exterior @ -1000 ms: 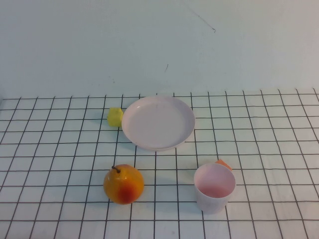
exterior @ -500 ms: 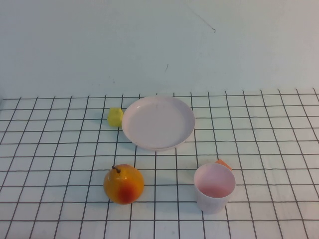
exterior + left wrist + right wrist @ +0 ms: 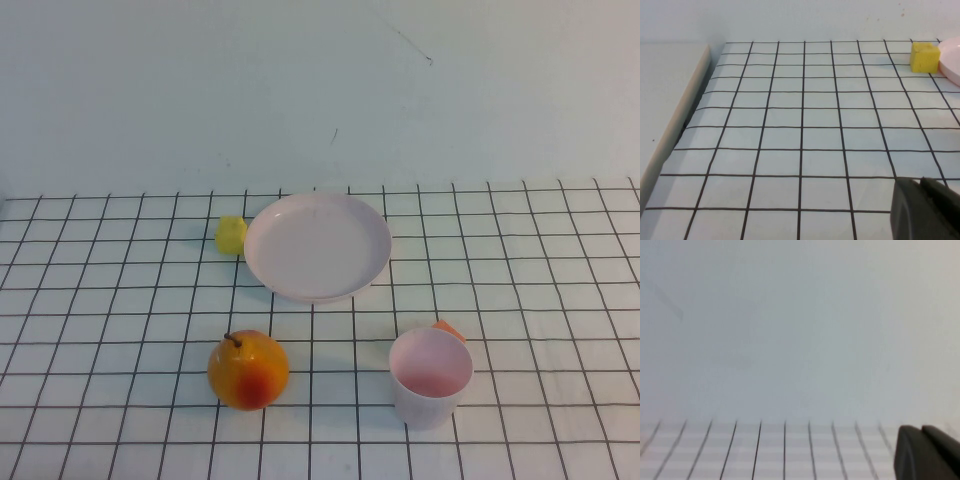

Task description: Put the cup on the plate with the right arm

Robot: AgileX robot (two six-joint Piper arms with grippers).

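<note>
The pale pink cup point(image 3: 430, 378) stands upright and empty on the gridded table, near the front right in the high view. The round pale pink plate point(image 3: 317, 246) lies empty behind it and to its left, a few grid squares away; its rim point(image 3: 951, 62) also shows in the left wrist view. Neither arm appears in the high view. My left gripper point(image 3: 920, 181) is shut with nothing in it, low over bare grid squares. My right gripper point(image 3: 921, 429) is also shut and empty, facing the pale wall, with no cup in its view.
An orange-yellow fruit point(image 3: 248, 370) sits left of the cup. A small yellow cube point(image 3: 230, 234) touches the plate's left rim and also shows as the yellow cube point(image 3: 924, 56) in the left wrist view. A small orange cube point(image 3: 448, 329) peeks out behind the cup. A raised ledge point(image 3: 670, 100) borders the table's left side.
</note>
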